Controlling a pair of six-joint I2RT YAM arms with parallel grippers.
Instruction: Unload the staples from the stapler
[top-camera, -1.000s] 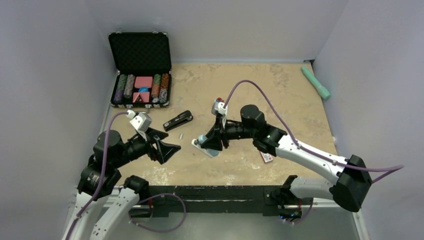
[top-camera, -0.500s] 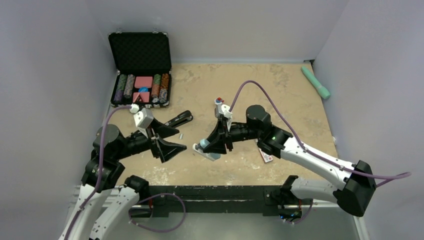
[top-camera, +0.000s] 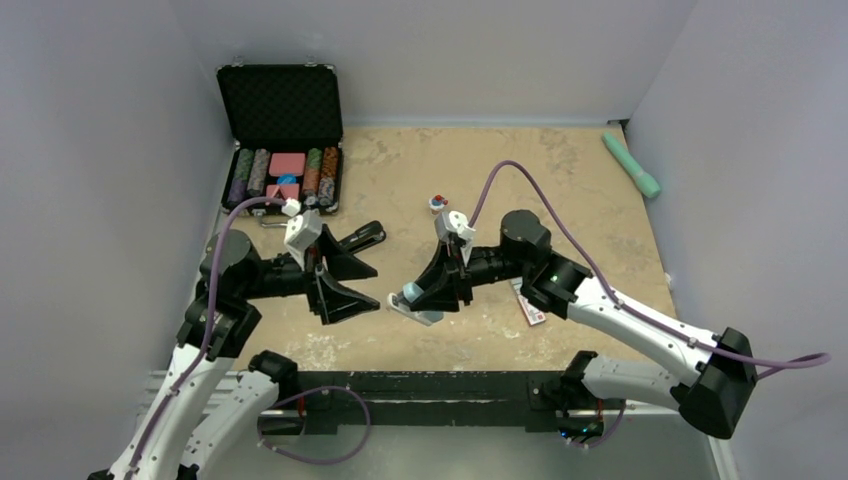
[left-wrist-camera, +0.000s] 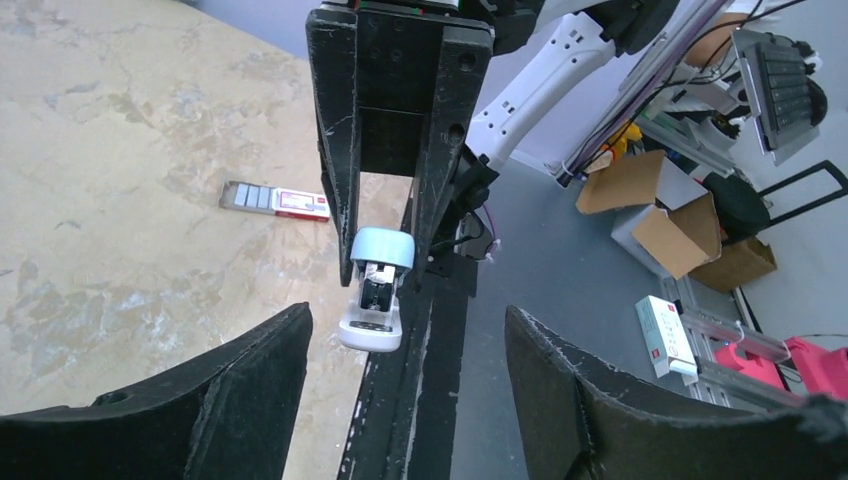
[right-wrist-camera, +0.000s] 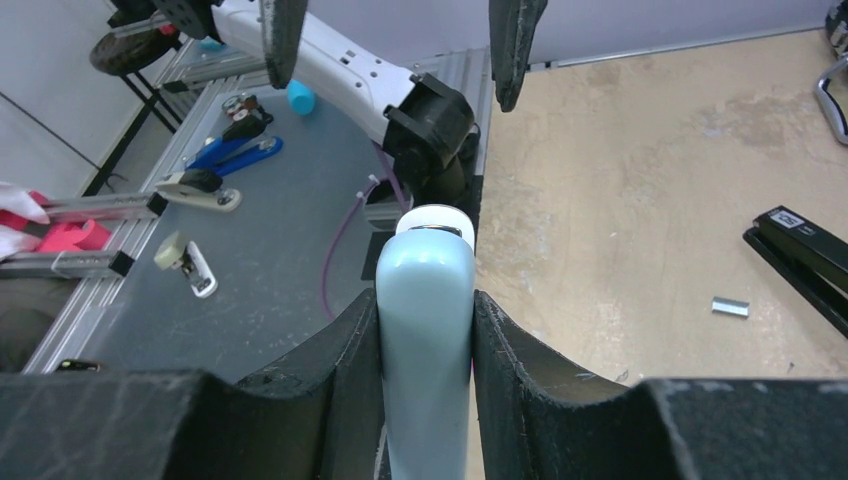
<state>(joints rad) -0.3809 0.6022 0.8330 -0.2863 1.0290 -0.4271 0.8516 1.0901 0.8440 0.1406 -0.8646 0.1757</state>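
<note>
The right hand (right-wrist-camera: 425, 330) is clamped on a pale blue-grey bar (left-wrist-camera: 375, 290), its two black fingers pressing the bar's long sides while the rounded end pokes out past the fingertips. Facing it across a short gap, the left hand (left-wrist-camera: 406, 314) is spread wide with nothing between its fingers, and its wrist camera looks straight at the gripped bar. The bar hangs tilted, high over the near part of the sandy tabletop (top-camera: 560, 180); its lower end is well clear of the surface. The black stapler (right-wrist-camera: 800, 255) lies flat on the tabletop beyond the left hand, held by neither arm and partly hidden behind that hand's fingers in the overhead view. The staples (right-wrist-camera: 731, 307), a short silvery strip, lie on the bare tabletop just beside the stapler and apart from it, as the right wrist view shows; from above they are hidden. A flat red-and-white packet (top-camera: 532, 310) lies near the right arm's forearm. A black case (top-camera: 285, 140) stands open at the far left corner, rows of chips in its tray, and a green oblong (top-camera: 632, 165) rests by the right-hand wall, well apart from both arms.
</note>
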